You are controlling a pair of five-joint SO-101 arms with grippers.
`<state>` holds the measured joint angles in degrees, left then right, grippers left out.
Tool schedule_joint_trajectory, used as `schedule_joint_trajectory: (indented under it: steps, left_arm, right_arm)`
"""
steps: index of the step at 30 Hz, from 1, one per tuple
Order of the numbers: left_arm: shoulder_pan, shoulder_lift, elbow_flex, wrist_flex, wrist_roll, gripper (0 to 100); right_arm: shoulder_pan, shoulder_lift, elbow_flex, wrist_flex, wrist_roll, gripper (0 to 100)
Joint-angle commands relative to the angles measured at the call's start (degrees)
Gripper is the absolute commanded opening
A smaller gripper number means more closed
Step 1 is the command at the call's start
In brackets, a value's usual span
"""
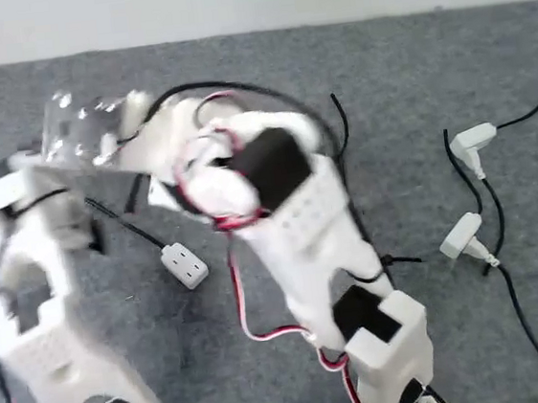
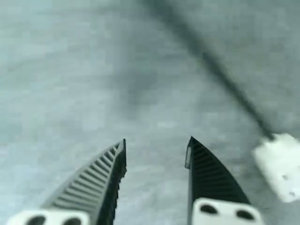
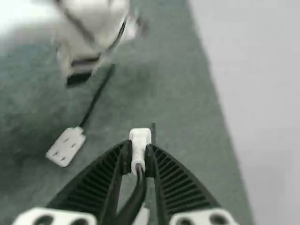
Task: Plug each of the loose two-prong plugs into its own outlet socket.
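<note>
The right tool (image 3: pixel 138 149) is clenched on a white two-prong plug (image 3: pixel 139 137). The plug's body stands out past the fingertips and its black cord (image 3: pixel 137 187) runs back between the jaws. Gripped this way, the front of the plug stays free, which looks meant for pushing it into a socket. I cannot make out the prongs themselves.

The white outlet socket (image 3: pixel 65 146) lies flat on the grey felt-covered table (image 3: pixel 178 93), ahead of this tool and off to one side, not touching the plug. The plug is not yet lined up with it.

The left tool (image 2: pixel 157 140) is released and grasps nothing, its jaws spread above bare felt. The same socket (image 2: pixel 280 168) lies just beside one of its fingers, so I judge this tool is placed to pin or steady the socket during insertion.

In the high view, two more white cord-end pieces (image 1: pixel 475 146) (image 1: pixel 463 236) lie well apart from both tools. They are too small to tell plug from socket.
</note>
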<state>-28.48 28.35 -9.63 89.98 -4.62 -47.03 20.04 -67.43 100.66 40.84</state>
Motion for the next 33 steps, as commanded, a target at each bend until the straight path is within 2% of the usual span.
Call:
schedule_joint_trajectory:
  steps: [1,4,7,11,16,21,24,30,33]
  left_arm:
    - [-13.27,-15.3,-2.68,2.81,3.43,21]
    - [-21.01,-22.95,-1.01,5.63,5.19,21]
    - [-26.81,-30.59,5.49,4.75,8.09,21]
    - [-33.49,-41.41,16.92,1.23,11.6,21]
    - [-39.82,-54.95,33.63,-6.51,11.78,21]
    - [-41.67,-65.67,47.78,-14.95,11.78,21]
    - [-41.58,-70.07,53.23,-18.81,11.87,21]
    - [-41.49,-72.79,56.13,-19.78,11.87,21]
    - [-41.23,-72.79,56.48,-20.48,11.87,21]
  right_arm:
    - [-2.33,1.45,1.49,-0.31,-0.79,0.8]
    - [-5.05,4.62,1.67,-0.22,-0.79,0.8]
    - [-7.96,8.92,1.67,0.22,-0.7,0.8]
    - [-11.12,14.46,1.58,0.22,-0.26,0.8]
    - [-13.32,17.89,1.49,0.31,-0.26,0.8]
    - [-13.58,18.42,1.76,1.89,0.7,0.8]
    - [-13.05,18.42,3.16,2.07,-1.93,0.8]
    - [-10.77,18.15,7.82,2.24,-8.35,0.8]
    - [-9.98,17.71,10.99,2.42,-5.01,0.8]
